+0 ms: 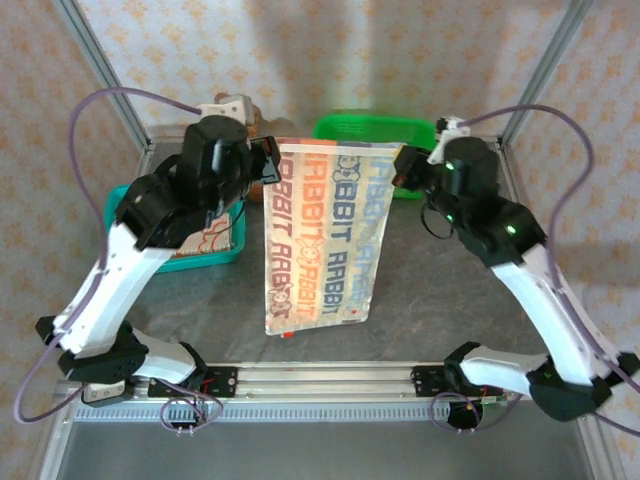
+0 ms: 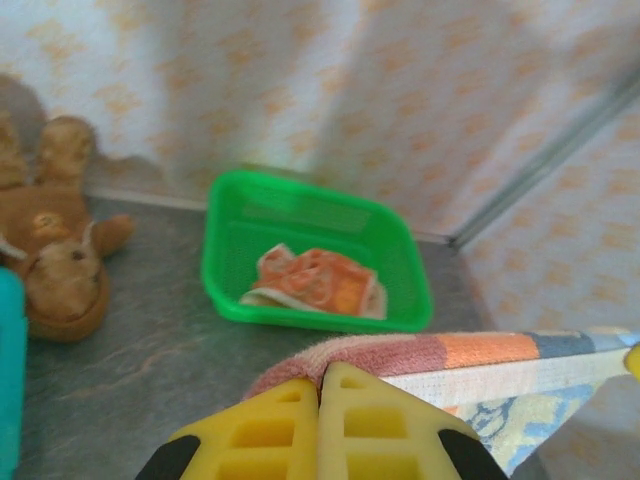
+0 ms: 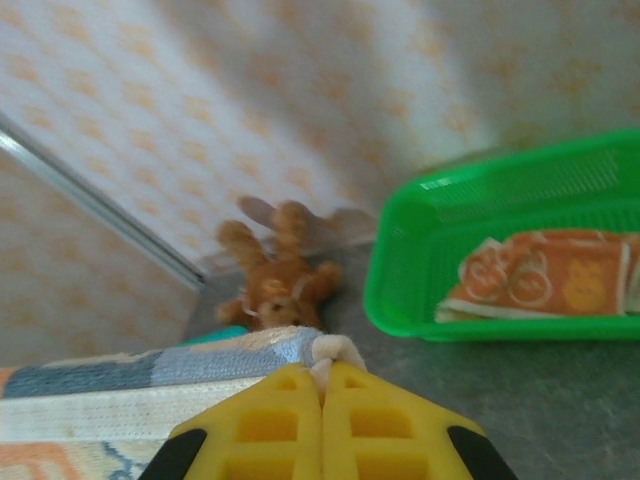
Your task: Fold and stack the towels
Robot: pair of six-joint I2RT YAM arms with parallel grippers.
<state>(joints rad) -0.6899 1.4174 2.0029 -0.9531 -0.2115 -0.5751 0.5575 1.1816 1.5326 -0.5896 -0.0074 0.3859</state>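
– Towel [image 1: 320, 235] first: where is it?
– It is spread flat in the air above the middle of the grey worktop [image 1: 450, 290], hanging from its two top corners. It carries bands of orange, cream and grey-teal lettering. I cannot tell whether its lower edge touches the worktop.
– And the left pincer [image 1: 272, 158]?
– It is clamped on the towel's top left corner. In the left wrist view the yellow fingers [image 2: 260, 430] press together with the thick hem squeezed between them.
– The right pincer [image 1: 407, 165]?
– It is clamped on the top right corner in the same way. In the right wrist view its yellow pads [image 3: 270, 420] meet on a pinch of cloth, and the top edge runs off to the left.
– Are there other towels?
– A folded orange towel [image 2: 315, 285] lies inside the green basket [image 2: 215, 250] at the back right of the worktop, near the wall. A cream one with orange print [image 1: 205, 240] lies in the teal tray [image 1: 215, 262] on the left, mostly hidden under the left arm.
– Anything else?
– A brown teddy bear [image 2: 55, 250] lies on the worktop against the back wall, between tray and basket.
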